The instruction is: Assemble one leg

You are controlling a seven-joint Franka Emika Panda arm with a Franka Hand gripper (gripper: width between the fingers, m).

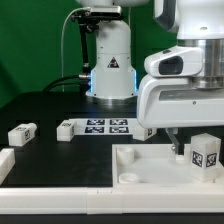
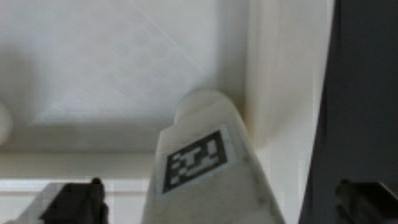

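leg (image 1: 205, 154) stands upright on white board (image 1: 150, 165), under arm.

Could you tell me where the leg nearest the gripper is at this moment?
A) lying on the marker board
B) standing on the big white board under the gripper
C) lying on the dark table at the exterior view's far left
B: the leg stands tag-forward on the white board, just below the gripper, and the wrist view shows it between the fingers.
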